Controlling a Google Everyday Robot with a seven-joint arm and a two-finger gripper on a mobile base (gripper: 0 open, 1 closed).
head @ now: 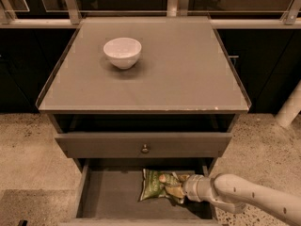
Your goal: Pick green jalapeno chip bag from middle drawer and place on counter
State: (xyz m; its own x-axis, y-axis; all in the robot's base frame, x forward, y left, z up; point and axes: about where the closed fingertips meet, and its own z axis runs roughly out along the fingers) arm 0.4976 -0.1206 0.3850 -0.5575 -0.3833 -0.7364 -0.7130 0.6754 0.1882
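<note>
The green jalapeno chip bag [153,186] lies on the grey floor of the open middle drawer [110,194], right of its centre. My gripper [175,188] reaches in from the lower right on a pale arm and sits at the bag's right end, overlapping it. The counter [188,74] is the wide grey cabinet top above.
A white bowl [122,52] stands on the counter's back left. The drawer front with a round knob [145,148] overhangs the open drawer just above the bag. Speckled floor lies on both sides; a white post [291,107] stands at the right.
</note>
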